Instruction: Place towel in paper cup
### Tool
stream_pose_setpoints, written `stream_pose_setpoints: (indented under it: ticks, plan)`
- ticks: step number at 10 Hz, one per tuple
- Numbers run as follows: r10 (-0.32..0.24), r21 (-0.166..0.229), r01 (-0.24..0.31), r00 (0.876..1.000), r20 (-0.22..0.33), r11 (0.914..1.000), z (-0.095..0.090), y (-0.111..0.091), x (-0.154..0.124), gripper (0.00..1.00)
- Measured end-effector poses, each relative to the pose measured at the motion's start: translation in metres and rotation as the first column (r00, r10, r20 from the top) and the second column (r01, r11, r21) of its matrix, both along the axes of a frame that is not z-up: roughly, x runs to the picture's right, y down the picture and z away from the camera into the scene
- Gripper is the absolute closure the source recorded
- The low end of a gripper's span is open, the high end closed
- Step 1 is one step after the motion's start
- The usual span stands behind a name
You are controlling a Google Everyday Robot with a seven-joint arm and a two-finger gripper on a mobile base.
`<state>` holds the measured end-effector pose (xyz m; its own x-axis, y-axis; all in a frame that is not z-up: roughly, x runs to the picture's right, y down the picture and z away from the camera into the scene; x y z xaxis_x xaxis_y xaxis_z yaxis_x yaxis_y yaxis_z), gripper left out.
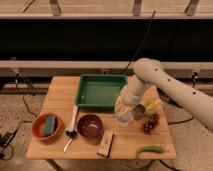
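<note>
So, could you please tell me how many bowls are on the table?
2: an orange bowl at the front left holding a sponge, and a maroon bowl beside it. The gripper may hide other items.

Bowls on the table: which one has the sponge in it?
The orange bowl at the left edge holds the green-blue sponge; the maroon bowl looks empty. The gripper hangs right of both.

The claw [125, 111] hangs low over the wooden tabletop [60, 90], with the paper cup [123, 120] beneath it. Beside it on the far side lies a green tray [101, 92]; dark grapes [151, 123] sit near its other flank. Well apart toward the opposite edge rest a maroon bowl [90, 126], a spoon [72, 127] and an orange bowl [47, 127] holding a sponge [49, 125].
</note>
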<state>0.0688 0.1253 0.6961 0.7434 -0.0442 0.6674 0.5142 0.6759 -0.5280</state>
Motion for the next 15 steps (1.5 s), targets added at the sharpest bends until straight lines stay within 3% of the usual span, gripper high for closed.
stream_pose_setpoints:
  ticks: [2, 8, 15]
  plan:
    - [0.007, -0.004, -0.007, 1.000, -0.005, 1.0000, 0.009, 0.002, -0.001, 0.82]
    - [0.052, -0.004, -0.052, 0.997, -0.049, 0.9986, 0.033, -0.003, 0.012, 0.23]
    - [0.060, -0.006, -0.060, 0.997, -0.049, 0.9982, 0.034, -0.007, 0.018, 0.20]
